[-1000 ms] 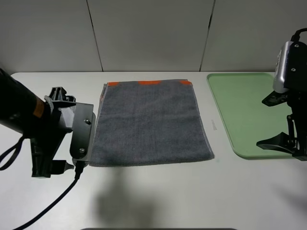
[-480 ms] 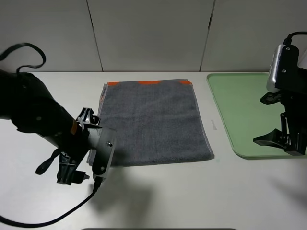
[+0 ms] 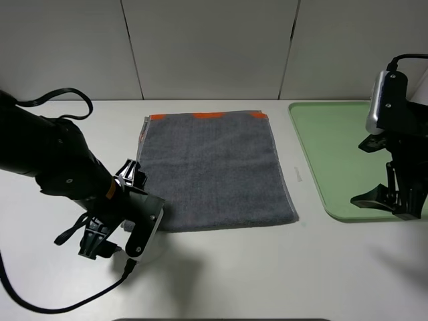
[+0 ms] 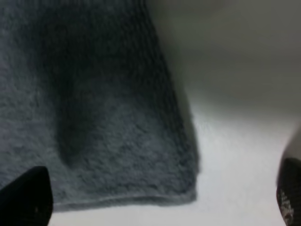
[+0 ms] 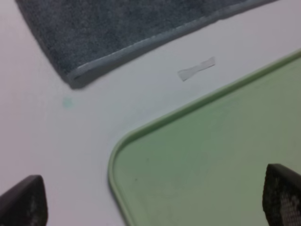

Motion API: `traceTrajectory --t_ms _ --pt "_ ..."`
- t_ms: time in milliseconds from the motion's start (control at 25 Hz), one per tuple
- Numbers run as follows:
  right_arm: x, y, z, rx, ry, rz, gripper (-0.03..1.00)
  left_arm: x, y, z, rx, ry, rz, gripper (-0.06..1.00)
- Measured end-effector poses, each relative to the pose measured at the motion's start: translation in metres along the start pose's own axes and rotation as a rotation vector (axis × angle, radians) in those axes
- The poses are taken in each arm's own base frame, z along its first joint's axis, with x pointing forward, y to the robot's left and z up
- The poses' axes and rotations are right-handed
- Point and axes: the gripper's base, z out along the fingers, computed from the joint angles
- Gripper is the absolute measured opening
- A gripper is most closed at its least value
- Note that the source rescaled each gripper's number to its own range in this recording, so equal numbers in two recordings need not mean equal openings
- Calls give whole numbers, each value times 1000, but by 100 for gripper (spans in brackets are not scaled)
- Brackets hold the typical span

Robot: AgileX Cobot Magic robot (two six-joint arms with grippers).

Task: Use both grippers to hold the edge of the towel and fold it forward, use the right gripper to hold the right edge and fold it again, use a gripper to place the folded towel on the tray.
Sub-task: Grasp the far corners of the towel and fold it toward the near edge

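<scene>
The dark grey towel (image 3: 210,170) lies flat on the white table, its orange band at the far edge. The pale green tray (image 3: 334,154) lies to its right. My left gripper (image 3: 127,214) is open over the towel's near left corner. In the left wrist view that corner (image 4: 117,132) lies between the black fingertips (image 4: 23,197), and the gripper (image 4: 157,207) holds nothing. My right gripper (image 3: 384,170) is open and empty above the near part of the tray. The right wrist view shows its gripper (image 5: 150,207), the tray's corner (image 5: 211,155) and the towel's near right corner (image 5: 117,23).
A small strip of clear tape (image 5: 196,68) lies on the table between towel and tray. The left arm's black cable (image 3: 60,304) trails over the table's near left. Grey wall panels stand behind the table.
My left arm has swung right and down, from beside the towel's left edge to its near left corner. My right gripper has shifted slightly left over the tray.
</scene>
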Motion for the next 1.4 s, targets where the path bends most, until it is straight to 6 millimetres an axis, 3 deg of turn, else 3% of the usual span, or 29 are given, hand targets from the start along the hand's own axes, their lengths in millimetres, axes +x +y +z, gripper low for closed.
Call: traceTrajectory --t_ms 680,1080,1400 --pt "1 -1 21 -42 17 -91 100 -5 6 13 -11 -26 10 92" --pt "-51 31 62 -43 -44 -393 100 -7 9 14 -21 -34 10 92" --pt "-44 38 95 -110 20 -390 100 -7 9 14 -20 -34 10 92"
